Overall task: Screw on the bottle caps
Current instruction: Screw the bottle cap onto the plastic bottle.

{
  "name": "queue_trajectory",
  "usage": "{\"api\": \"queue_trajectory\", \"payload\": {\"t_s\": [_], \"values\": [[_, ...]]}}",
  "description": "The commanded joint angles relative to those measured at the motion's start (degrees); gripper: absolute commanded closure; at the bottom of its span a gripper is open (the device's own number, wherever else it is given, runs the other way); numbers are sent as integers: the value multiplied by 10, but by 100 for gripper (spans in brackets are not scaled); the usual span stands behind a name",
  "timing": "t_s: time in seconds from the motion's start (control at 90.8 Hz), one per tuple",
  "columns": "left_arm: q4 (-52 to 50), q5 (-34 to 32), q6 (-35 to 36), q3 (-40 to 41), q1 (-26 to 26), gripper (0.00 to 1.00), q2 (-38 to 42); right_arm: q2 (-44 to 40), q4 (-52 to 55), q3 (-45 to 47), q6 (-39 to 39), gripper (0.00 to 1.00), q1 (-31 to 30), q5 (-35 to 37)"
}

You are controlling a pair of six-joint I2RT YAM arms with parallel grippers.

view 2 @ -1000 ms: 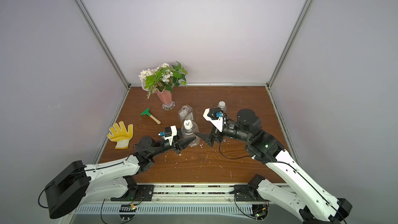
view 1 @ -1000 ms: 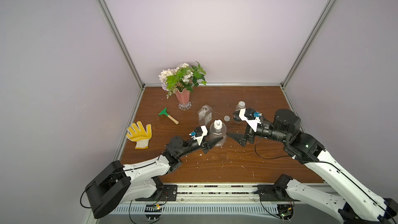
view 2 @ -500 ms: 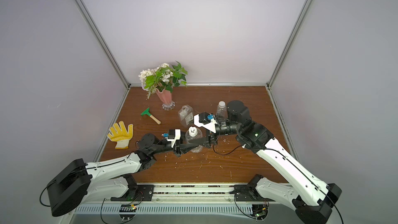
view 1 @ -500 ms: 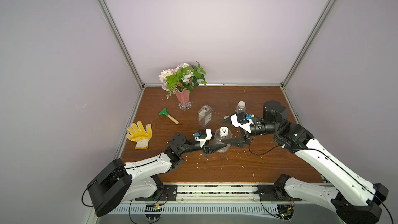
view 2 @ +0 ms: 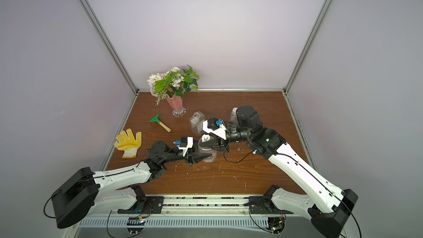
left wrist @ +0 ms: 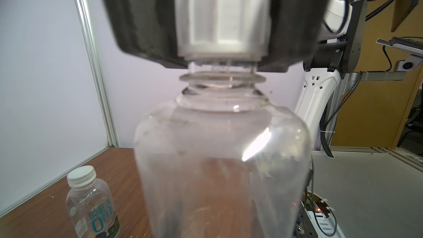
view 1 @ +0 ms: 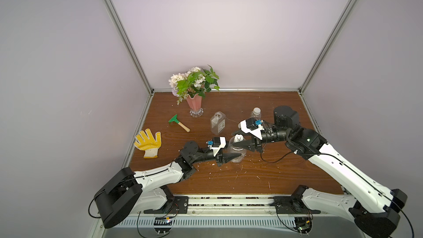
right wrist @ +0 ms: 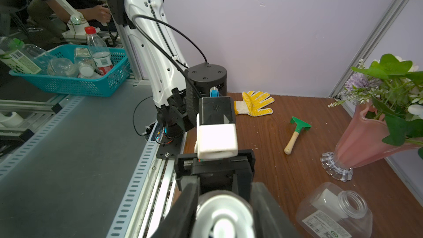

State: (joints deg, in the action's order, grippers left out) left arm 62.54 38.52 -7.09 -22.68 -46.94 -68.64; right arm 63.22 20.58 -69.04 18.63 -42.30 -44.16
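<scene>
A ribbed white cap [left wrist: 220, 14] is set on a rounded bottle [left wrist: 219, 156] in the middle of the desk [view 1: 229, 179], gripped for screwing.
The upright bottle's body is pinched by the left tool [view 1: 235, 155]. The cap is clamped between the jaws of the right tool [view 1: 236, 139], with thread showing beneath it. Tightening is judged to be in hand: a wrist turn with light downward pressure is called for next. A square bottle [view 1: 217, 123] is uncapped; a slim bottle [view 1: 255, 113] is capped.
</scene>
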Motion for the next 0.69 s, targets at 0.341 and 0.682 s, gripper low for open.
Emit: {"api": "queue_trajectory", "payload": {"t_s": [0.341, 0.682], "values": [[9, -107, 22, -34, 5, 61, 11, 8, -39, 26, -91, 84, -16, 147], [10, -269, 33, -50, 4, 64, 8, 35, -100, 81, -256, 95, -110, 483]]}}
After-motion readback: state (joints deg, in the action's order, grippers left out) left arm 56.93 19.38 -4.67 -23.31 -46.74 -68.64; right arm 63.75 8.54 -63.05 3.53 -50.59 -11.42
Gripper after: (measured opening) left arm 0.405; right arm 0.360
